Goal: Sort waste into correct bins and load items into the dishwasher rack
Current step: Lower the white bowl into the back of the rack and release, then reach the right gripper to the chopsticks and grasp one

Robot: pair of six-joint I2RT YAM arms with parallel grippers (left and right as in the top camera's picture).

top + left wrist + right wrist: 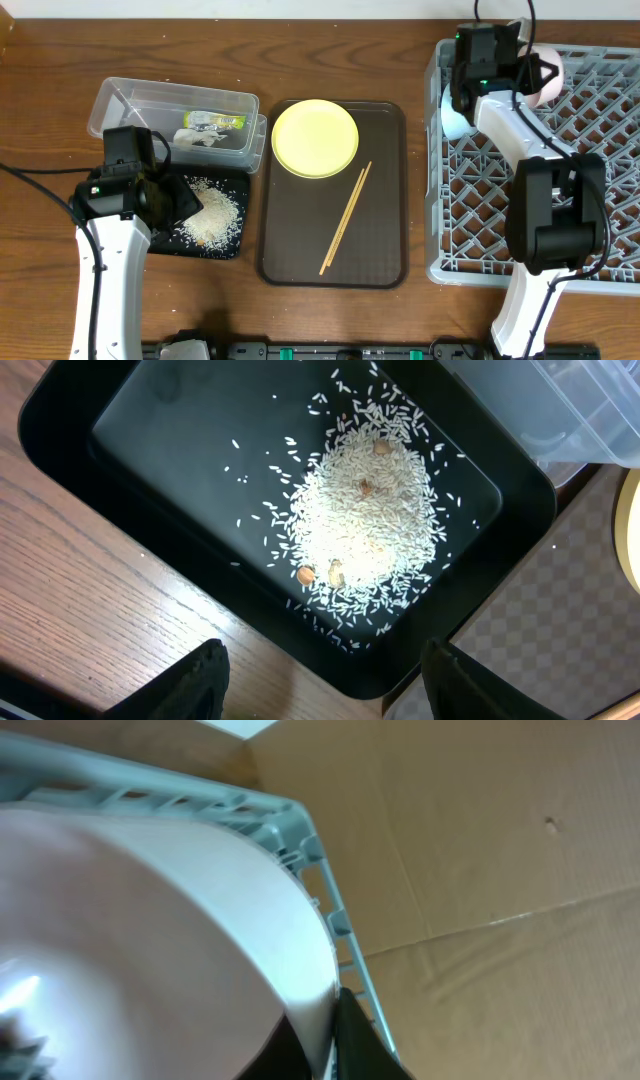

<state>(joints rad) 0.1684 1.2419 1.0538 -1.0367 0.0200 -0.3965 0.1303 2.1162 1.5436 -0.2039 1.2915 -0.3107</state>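
Note:
My left gripper (325, 660) is open and empty, hovering over the front corner of the shallow black tray (170, 460), which holds a pile of loose rice leftovers (365, 520). From overhead this gripper (170, 200) is above the tray (228, 182) and rice (210, 215). My right gripper (330, 1020) is shut on the rim of the white bowl (150, 920), held at the far left corner of the grey dishwasher rack (600, 180); overhead shows that gripper (530, 70) and bowl (550, 75). A light-blue bowl (452, 115) stands at the rack's left edge. The small white cup is out of view.
The clear tub (130, 100) behind the black tray holds the green-and-yellow wrapper (215, 122) and white scraps (205, 138). The brown serving tray (380, 250) in the middle carries the yellow plate (314, 138) and chopsticks (345, 218). The rack's rim (300, 820) is next to the held bowl.

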